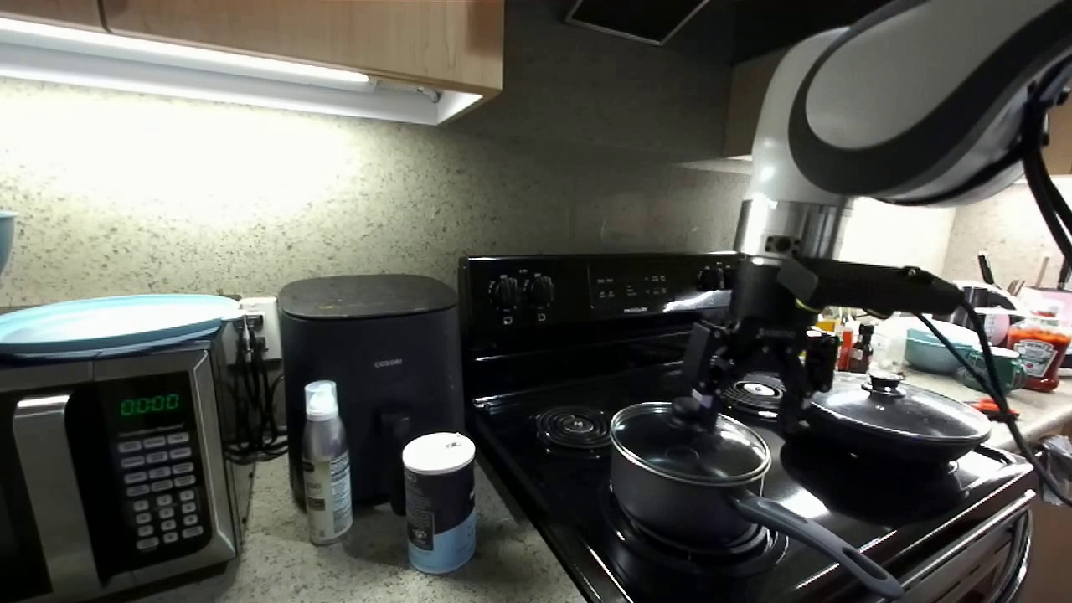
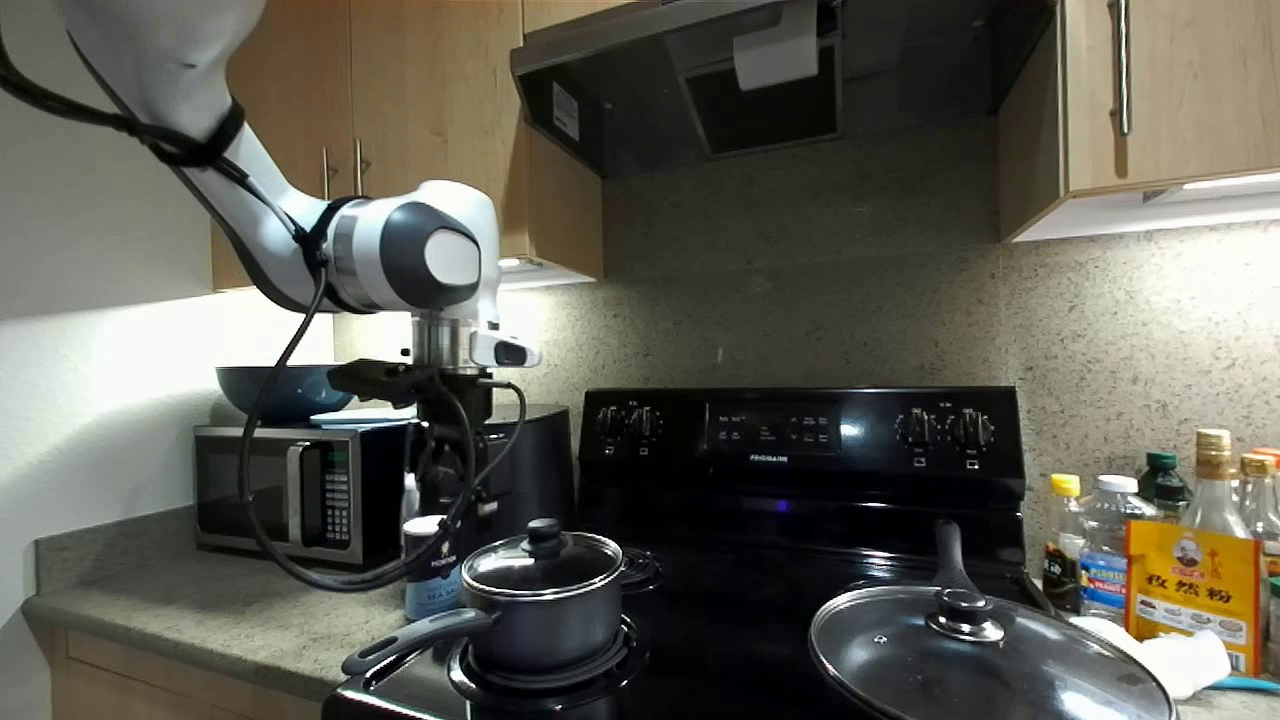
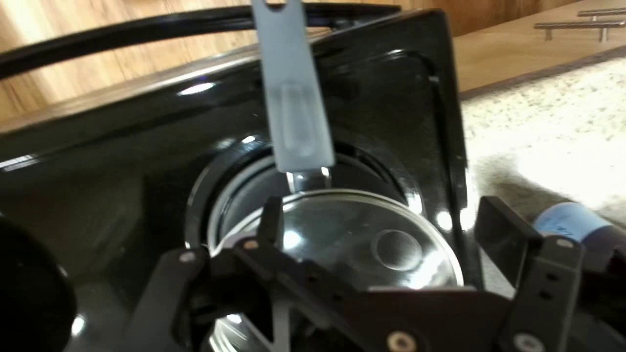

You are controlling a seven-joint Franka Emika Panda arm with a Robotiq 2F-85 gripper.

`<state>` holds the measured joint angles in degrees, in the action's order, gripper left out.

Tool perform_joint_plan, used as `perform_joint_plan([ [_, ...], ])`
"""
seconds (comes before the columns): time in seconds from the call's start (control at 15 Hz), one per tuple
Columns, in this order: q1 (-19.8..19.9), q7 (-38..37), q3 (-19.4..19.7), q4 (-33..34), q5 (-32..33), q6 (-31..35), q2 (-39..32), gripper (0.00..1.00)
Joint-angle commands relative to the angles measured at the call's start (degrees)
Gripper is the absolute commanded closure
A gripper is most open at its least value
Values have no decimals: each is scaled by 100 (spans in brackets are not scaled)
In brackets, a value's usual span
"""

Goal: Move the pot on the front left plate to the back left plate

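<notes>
The pot, dark grey with a domed glass lid and black knob, stands upright on the front left plate. It shows in both exterior views; its long grey handle points to the stove's front. The coil plate also shows under it. The back left plate is a bare coil, partly hidden by the pot in an exterior view. My gripper points down near the lid, open and empty. In the wrist view, its fingers are spread across the lid; the knob is hidden there.
A wide black lidded pan sits on the stove's right side. A salt canister, a spray bottle and an air fryer stand on the counter left of the stove. The control panel rises at the stove's back.
</notes>
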<state>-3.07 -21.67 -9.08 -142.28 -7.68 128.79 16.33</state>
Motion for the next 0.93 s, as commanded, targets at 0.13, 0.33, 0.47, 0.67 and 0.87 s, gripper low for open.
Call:
perform_joint_plan([
  [0.13, 2, 9, 96, -13, 30, 0, -37, 0],
  [0.33, -32, -56, 14, 26, 203, -279, -74, 0],
  [0.47, 6, -176, -20, -25, 397, -523, -83, 0],
  [0.67, 10, -183, 12, -122, 514, -987, -97, 0],
  [0.87, -1, -122, 49, -208, 480, -1344, -149, 0],
])
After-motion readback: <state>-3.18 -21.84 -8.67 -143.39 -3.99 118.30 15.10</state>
